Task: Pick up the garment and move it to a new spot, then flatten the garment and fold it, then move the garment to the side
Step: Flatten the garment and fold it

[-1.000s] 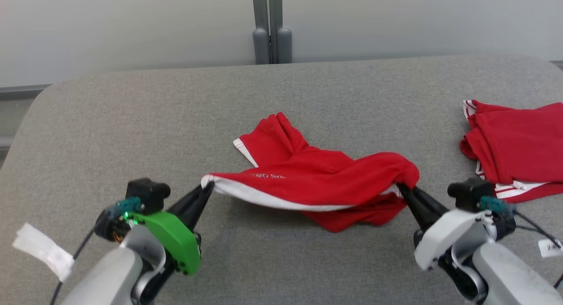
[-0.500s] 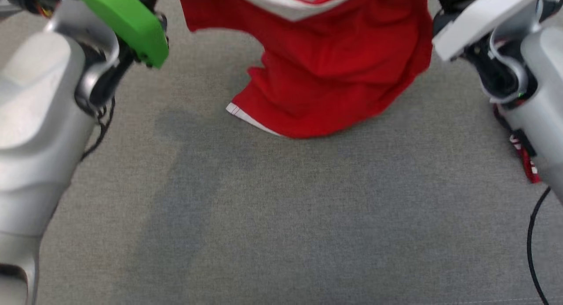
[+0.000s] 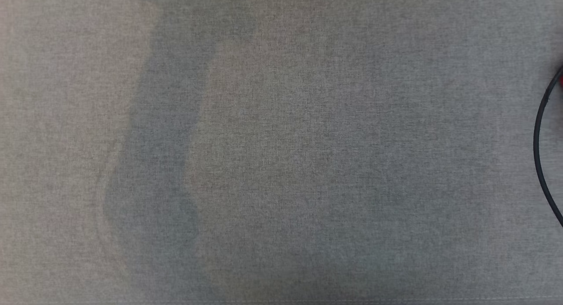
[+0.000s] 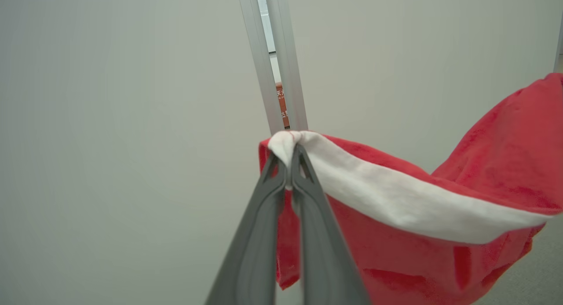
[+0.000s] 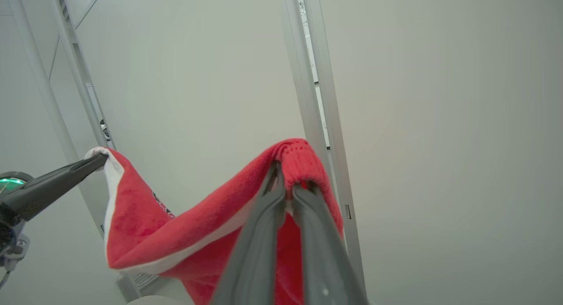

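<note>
Where the left gripper [image 4: 290, 157] bites, its two dark fingers are pressed together on the white-banded hem of the red garment [image 4: 418, 270], bunching the band into a small knot at the tips. The right gripper [image 5: 288, 182] is clamped just as tight on a red fold at the garment's other end, with the cloth humped over its tips. Between the two grips the garment hangs in a slack curve, up in the air in front of a pale wall [image 4: 110, 120] and a metal post [image 4: 272, 54], its lower part drooping below the fingers. I judge this to be the first step, the lift and carry to a new spot. The next move would call for bringing it down over the grey table [image 3: 281, 164] and drawing the arms apart, so the sag is taken out before it is laid flat. The right wrist view gives what the left one lacks: both grips at once, with the left gripper's fingers reaching in from the left. The head view gives the landing place, grey fabric with soft shadows and a black cable [image 3: 539, 147] curving in at the right edge, beside a red speck too small to identify.
</note>
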